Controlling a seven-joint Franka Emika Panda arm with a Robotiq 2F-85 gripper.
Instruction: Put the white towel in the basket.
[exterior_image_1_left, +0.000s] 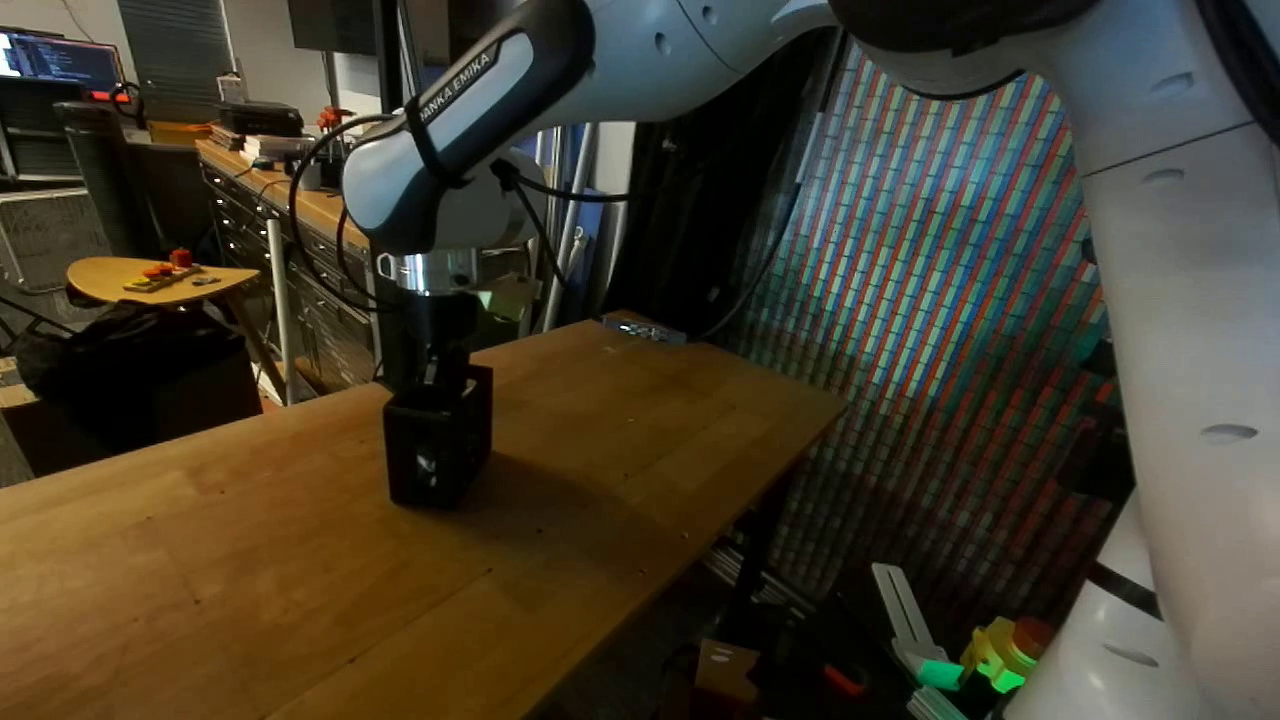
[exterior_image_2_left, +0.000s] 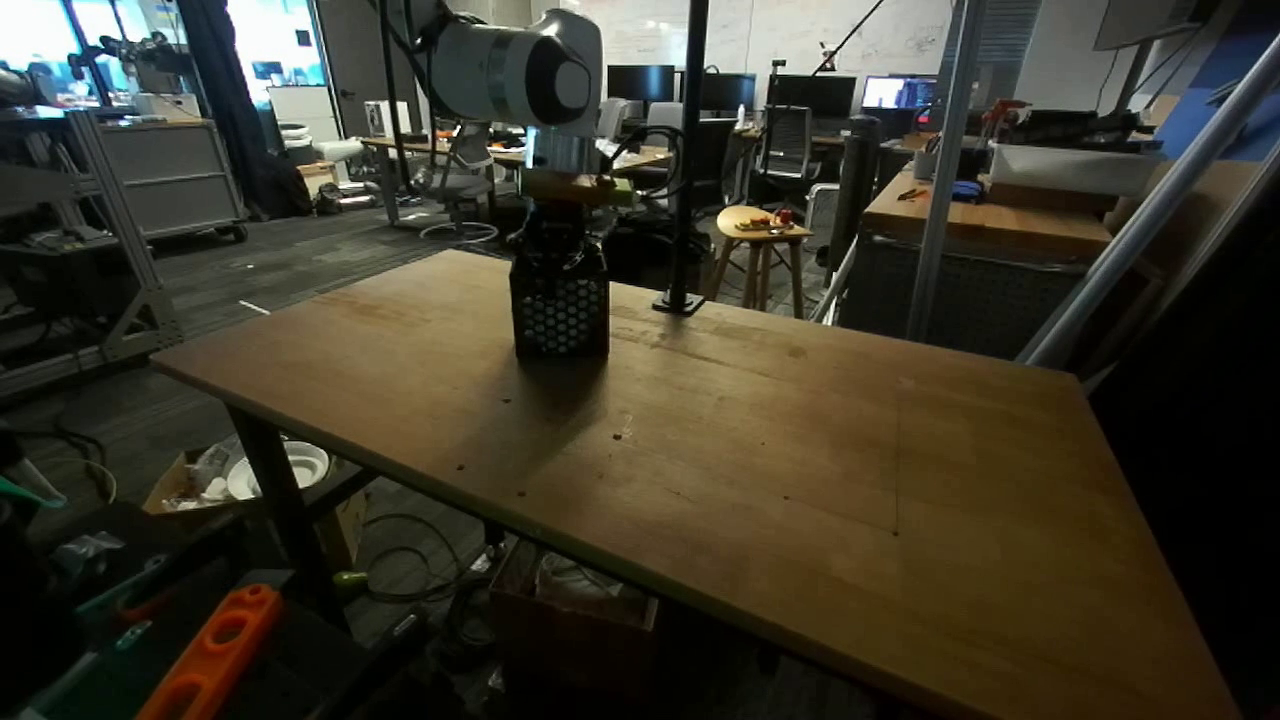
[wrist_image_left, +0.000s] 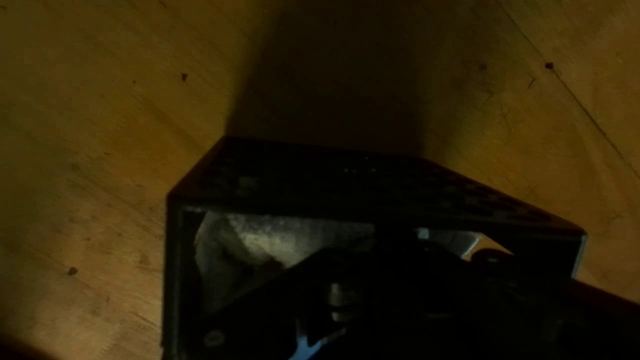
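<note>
The black basket stands upright on the wooden table in both exterior views (exterior_image_1_left: 420, 455) (exterior_image_2_left: 562, 335), and its dark wall (wrist_image_left: 300, 180) fills the middle of the wrist view. The white towel (wrist_image_left: 290, 235) shows as pale cloth inside the basket in the wrist view; much of it is hidden behind the fingers. Pale patches show through the basket's holes in both exterior views. My gripper (exterior_image_1_left: 445, 365) points straight down into the basket's mouth, its fingertips hidden by the walls. In the wrist view the fingers (wrist_image_left: 395, 250) look close together, but it is too dark to judge their gap.
The wooden table (exterior_image_2_left: 850, 450) extends around the basket. A black post (exterior_image_2_left: 680, 290) is fixed at the table's edge near the basket. A flat grey device (exterior_image_1_left: 645, 328) lies at the table's far edge. A stool (exterior_image_2_left: 760, 225) with small toys stands beyond the table.
</note>
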